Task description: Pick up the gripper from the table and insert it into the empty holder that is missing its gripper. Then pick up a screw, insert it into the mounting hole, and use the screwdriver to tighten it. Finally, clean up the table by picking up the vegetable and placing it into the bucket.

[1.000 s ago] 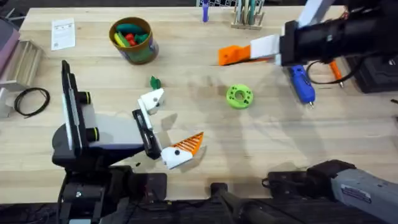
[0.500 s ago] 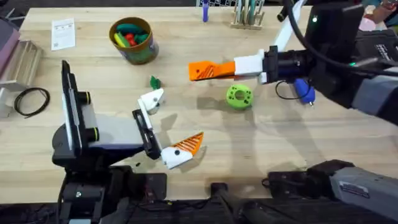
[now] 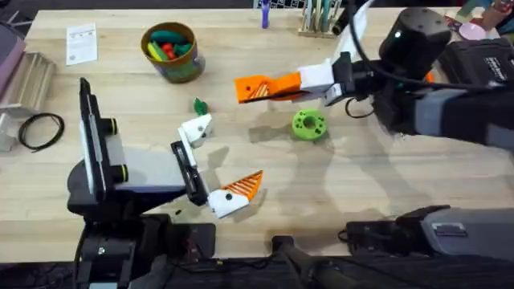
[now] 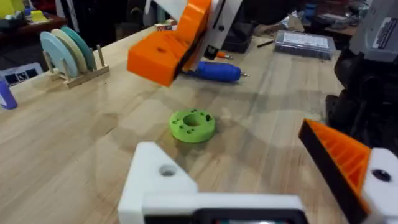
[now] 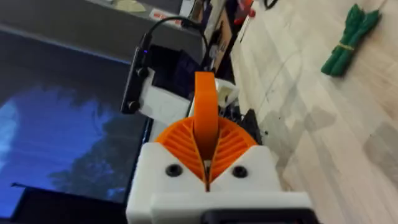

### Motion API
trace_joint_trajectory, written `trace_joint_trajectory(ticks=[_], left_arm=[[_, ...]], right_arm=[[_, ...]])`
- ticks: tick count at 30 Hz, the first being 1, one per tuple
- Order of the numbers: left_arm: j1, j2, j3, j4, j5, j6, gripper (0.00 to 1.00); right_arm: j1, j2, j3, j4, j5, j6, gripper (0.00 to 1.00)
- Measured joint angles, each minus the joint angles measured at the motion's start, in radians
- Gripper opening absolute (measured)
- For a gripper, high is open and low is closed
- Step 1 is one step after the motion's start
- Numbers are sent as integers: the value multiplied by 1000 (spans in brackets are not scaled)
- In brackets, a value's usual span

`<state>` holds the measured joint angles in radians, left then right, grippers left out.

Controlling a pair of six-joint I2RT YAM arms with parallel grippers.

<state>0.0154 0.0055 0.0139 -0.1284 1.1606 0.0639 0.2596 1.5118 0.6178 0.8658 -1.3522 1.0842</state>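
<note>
As I reach across the middle, right claw (image 3: 285, 83): clamped tight, ribbed orange pads pressed on either side of the gripper (image 3: 253, 87)!
The gripper: a loose orange wedge, sticking out past my right fingertips, up off the table (image 3: 361, 185); the right wrist view has it standing edge-on between the pads (image 5: 205, 106).
Below it: bare wood, with the lime-green disc (image 3: 308, 124) lying flat just beside my right fingers.
Screwdriver (image 4: 214, 71): blue, on its side behind the held wedge in the left wrist view, mostly under my right arm from overhead.
Left claw (image 3: 215, 160): wide apart, low at the near left of the table.
The holder (image 3: 195, 128): the far left finger, a bare white block with a visible hole (image 4: 163, 180); its partner wears an orange ribbed pad (image 3: 245, 186).
Vegetable (image 3: 200, 106): dark green, on the table just beyond the holder, apart from it.
Bucket (image 3: 181, 71): farther back left, toy vegetables inside.
</note>
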Motion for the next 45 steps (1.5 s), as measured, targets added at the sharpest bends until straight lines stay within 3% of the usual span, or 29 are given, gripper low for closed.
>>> trace_joint_trajectory(ticks=[5, 15, 34, 40, 45], left_arm=[[0, 0, 0, 0, 0, 0, 986], [0, 0, 0, 0, 0, 0, 985], [0, 0, 0, 0, 0, 0, 985], [0, 0, 0, 0, 0, 0, 985], [0, 0, 0, 0, 0, 0, 985]], right_arm=[[0, 107, 0, 174, -83, 137, 9], [83, 208, -2, 195, -149, 218, 9], [208, 208, -7, 201, -53, 300, 9], [208, 208, -68, 442, -4, 383, 9], [207, 208, -102, 443, 13, 436, 9]])
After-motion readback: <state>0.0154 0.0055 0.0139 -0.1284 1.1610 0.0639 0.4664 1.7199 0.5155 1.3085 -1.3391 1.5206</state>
